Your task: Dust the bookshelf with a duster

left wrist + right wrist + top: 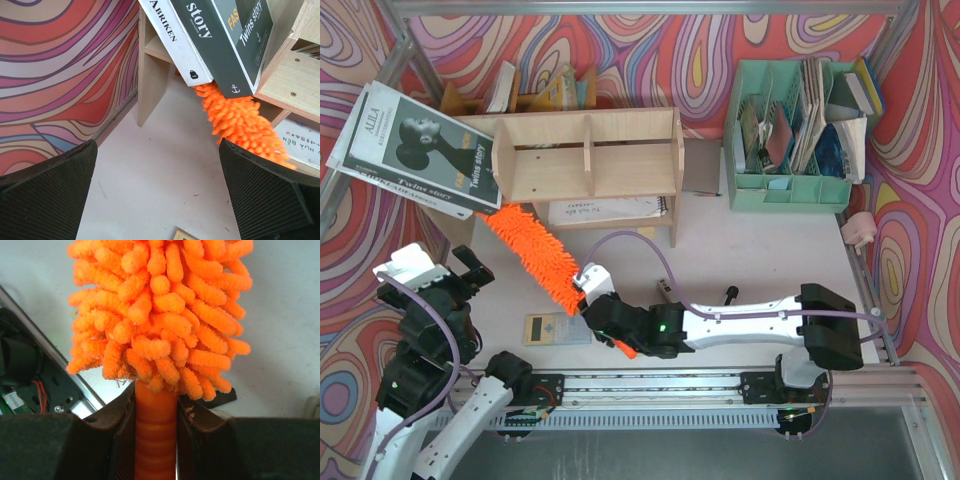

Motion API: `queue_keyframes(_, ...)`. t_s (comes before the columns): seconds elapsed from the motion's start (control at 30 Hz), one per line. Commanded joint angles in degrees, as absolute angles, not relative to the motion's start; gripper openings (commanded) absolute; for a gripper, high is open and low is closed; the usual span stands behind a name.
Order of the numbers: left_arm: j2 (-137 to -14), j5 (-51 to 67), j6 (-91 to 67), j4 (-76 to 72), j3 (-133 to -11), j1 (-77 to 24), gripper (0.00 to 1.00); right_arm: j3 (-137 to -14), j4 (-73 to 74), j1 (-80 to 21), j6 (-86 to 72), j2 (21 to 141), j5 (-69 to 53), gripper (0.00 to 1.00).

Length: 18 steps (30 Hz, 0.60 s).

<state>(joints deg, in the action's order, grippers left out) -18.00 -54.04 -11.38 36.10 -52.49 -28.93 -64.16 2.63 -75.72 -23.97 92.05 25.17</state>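
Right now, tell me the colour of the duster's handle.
Orange; the duster handle shows best in right wrist view.

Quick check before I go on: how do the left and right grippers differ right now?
The right gripper is shut on the duster by its handle; the left gripper has its jaws wide open, with nothing between them. The right gripper reaches out over the middle of the table; the left gripper sits back by the near-left corner. Both point toward the bookshelf.
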Motion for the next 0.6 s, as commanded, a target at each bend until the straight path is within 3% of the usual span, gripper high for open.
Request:
queue_keyframes(0.0,-18.4,-54.0,-11.1,35.1,-52.0,-28.7,0.99,-69.2,-3.2,-76.0,-20.7,94.6,20.7,0.0)
queue_keyframes(0.57,-18.0,-54.0,-11.1,35.2,-52.0,-28.7,0.98,-72.4,1.5,-75.0,-20.4,101.9,17.6,0.0)
